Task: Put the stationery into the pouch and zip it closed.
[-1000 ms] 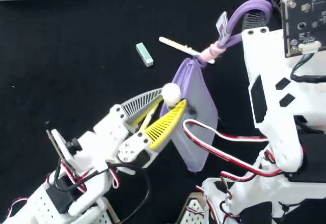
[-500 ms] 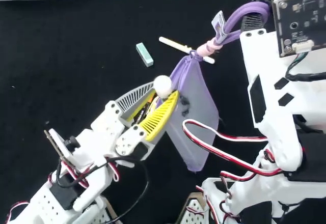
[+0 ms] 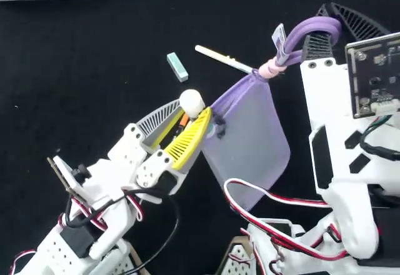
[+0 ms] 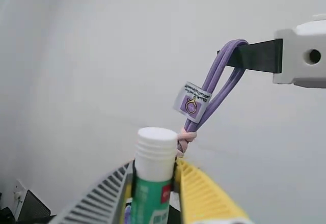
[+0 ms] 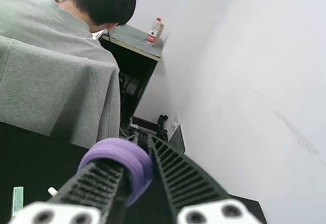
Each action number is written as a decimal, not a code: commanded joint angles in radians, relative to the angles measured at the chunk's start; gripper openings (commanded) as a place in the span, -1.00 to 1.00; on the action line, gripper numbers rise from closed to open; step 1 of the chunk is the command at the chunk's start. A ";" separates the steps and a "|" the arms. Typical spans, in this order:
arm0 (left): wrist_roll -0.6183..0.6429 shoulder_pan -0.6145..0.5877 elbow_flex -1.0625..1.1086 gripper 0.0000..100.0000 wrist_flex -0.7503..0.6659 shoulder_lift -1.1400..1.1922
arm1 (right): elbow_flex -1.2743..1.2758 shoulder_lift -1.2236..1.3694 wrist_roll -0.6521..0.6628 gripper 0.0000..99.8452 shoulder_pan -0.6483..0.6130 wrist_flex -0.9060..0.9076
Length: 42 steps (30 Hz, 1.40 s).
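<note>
The left claw is clamped on a glue stick, white cap uppermost. Beyond it a mint eraser and a white pen lie apart on the black table. The purple pouch hangs slanted, with the left claw's yellow finger at its edge. It hangs from its strap, on which the right claw is closed tight.

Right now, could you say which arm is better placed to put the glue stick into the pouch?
Left: the left hand grips the glue stick at the pouch; the right hand holds the strap.
</note>
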 commanded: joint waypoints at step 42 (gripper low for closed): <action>0.005 0.082 -0.016 -0.93 -0.104 0.304 | -0.036 -0.015 0.009 -0.98 -0.029 0.014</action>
